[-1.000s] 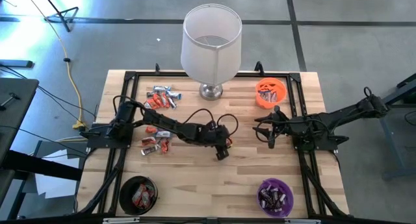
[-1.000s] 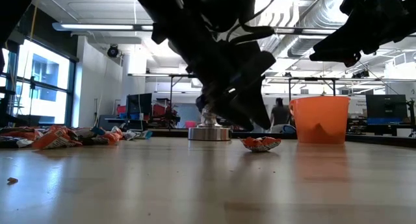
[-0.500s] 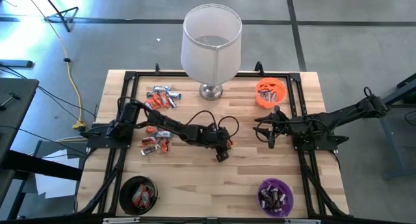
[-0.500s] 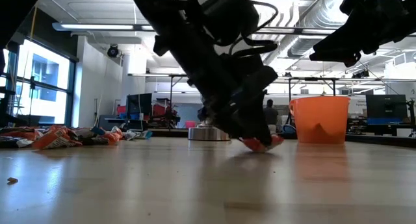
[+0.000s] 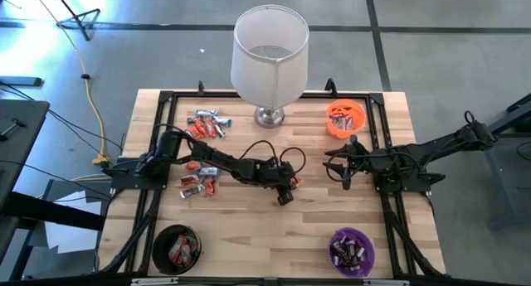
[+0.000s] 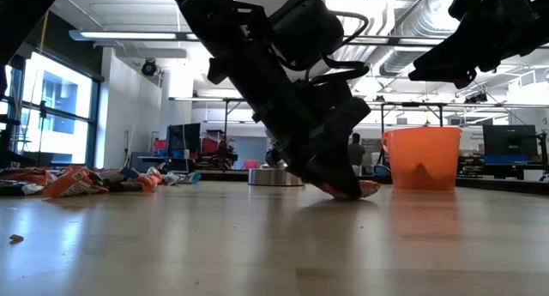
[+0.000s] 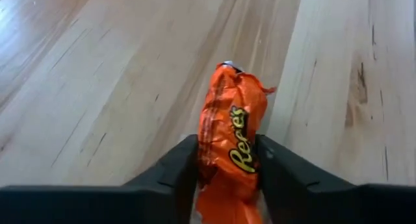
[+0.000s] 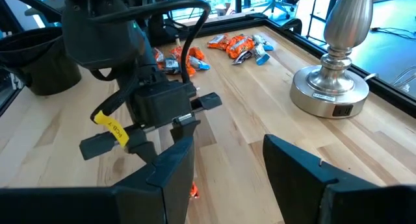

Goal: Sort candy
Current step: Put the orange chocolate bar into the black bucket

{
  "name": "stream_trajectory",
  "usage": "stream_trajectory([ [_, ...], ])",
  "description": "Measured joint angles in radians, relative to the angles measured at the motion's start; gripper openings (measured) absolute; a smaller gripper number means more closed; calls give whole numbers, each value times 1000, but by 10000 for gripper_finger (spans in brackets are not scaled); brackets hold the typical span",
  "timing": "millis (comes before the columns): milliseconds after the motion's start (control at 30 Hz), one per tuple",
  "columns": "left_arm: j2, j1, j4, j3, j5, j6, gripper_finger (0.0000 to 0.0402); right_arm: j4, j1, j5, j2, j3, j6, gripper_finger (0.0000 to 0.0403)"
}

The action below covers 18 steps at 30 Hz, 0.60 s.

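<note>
One orange candy (image 7: 229, 143) sits pinched in the left claw (image 7: 227, 164) (wrapper print only in its wrist view); right claw (image 8: 224, 169) gapes.

Between the left gripper's (image 7: 227, 178) fingers, down on the table (image 5: 249, 228): one candy bar (image 7: 232, 143). Behind that gripper, near the arm's base: loose candy (image 5: 199, 185). Facing it across the middle, raised off the table: the right gripper (image 5: 342, 163).
</note>
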Motion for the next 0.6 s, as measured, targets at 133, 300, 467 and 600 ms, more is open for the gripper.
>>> stream_trajectory([
  [133, 0, 3, 9, 0, 6, -5, 66, 0, 0, 0, 0, 0, 0, 180],
  [300, 0, 4, 25, 0, 13, -11, 20, 0, 0, 0, 0, 0, 0, 180],
  [467, -12, -10, 24, -4, 17, -12, 19, 0, 0, 0, 0, 0, 0, 180],
  [600, -60, -30, -27, -7, 15, -13, 28, 0, 0, 0, 0, 0, 0, 180],
])
